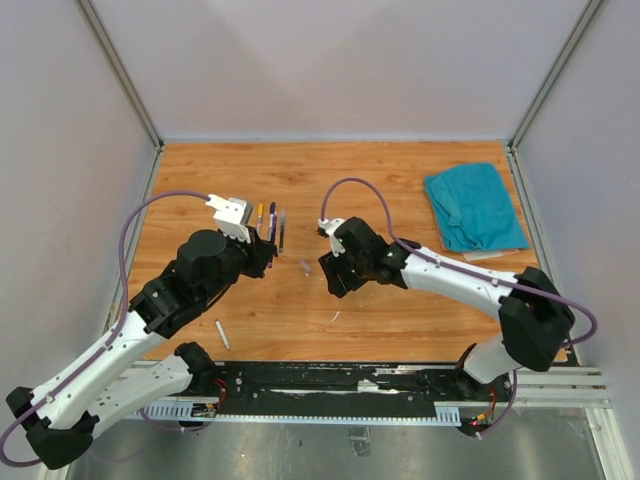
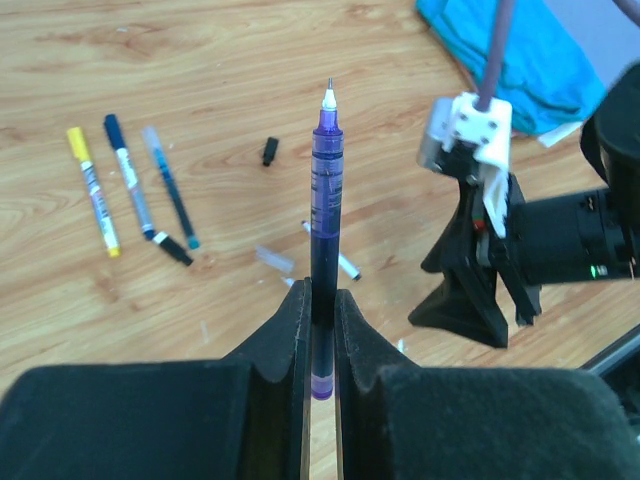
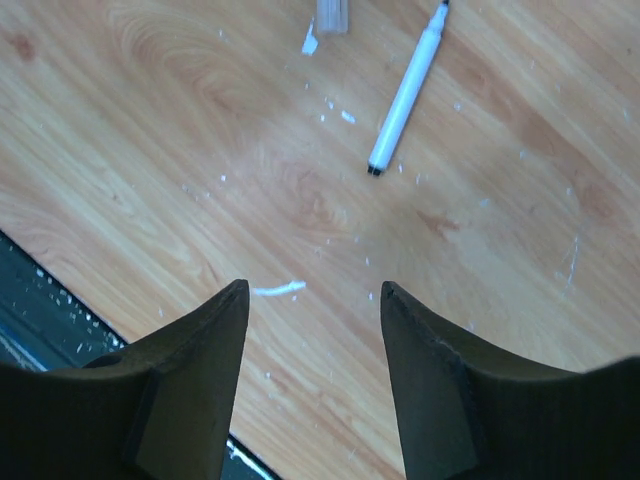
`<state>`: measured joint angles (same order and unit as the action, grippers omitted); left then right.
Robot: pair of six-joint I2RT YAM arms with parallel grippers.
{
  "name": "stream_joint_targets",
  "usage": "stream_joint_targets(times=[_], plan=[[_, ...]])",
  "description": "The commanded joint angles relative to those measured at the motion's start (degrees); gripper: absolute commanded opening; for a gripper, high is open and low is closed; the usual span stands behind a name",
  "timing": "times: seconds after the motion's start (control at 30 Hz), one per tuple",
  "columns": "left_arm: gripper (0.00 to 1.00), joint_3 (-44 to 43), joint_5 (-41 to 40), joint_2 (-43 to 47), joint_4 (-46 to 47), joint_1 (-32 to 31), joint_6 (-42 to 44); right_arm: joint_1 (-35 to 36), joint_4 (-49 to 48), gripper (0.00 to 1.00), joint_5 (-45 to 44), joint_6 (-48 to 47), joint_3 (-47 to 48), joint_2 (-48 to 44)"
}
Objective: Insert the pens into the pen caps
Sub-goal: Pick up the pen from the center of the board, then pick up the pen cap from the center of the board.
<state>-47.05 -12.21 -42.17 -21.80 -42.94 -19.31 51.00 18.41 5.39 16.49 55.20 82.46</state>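
**benchguy:** What kind of place is this, someone's workshop?

**yam_fan:** Looks more like a robotics lab cell to me. There are two robot arms (image 1: 190, 275) bolted to a black rail (image 1: 330, 378) at the edge of a wooden tabletop (image 1: 400, 320). The whole thing is boxed in by plain pale panels (image 1: 330, 60) on metal frame posts (image 1: 120, 70).

**benchguy:** And those purple cables (image 1: 350, 185) looping off the arms, plus just pens (image 2: 127, 178) and a teal cloth (image 1: 475, 205) on the wood.

**yam_fan:** Yep, a test rig. Can't see past the panels though, so the room itself is probably a lab.
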Motion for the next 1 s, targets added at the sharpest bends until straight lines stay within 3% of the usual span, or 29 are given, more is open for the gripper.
stream_joint_targets(times=[0.0, 0.37, 0.57, 0.97], plan=[[0.01, 0.0, -3.7, 4.2, -5.2, -0.3, 4.8, -0.9, 3.9, 0.56, 1.9, -3.4, 8.2, 7.2], [0.00, 1.8, -8.2, 8.8, -5.5, -0.3, 4.2, -1.8, 7.9, 0.53, 2.7, -8.2, 26.1, 25.9], [0.01, 1.9, -9.0, 8.5, -5.9, -0.3, 3.6, -2.1, 9.7, 0.53, 1.4, -9.9, 33.5, 33.3], [0.00, 2.0, -9.6, 8.8, -6.1, -0.3, 3.3, -2.1, 16.8, 0.42, -2.6, -11.6, 45.3, 43.4]])
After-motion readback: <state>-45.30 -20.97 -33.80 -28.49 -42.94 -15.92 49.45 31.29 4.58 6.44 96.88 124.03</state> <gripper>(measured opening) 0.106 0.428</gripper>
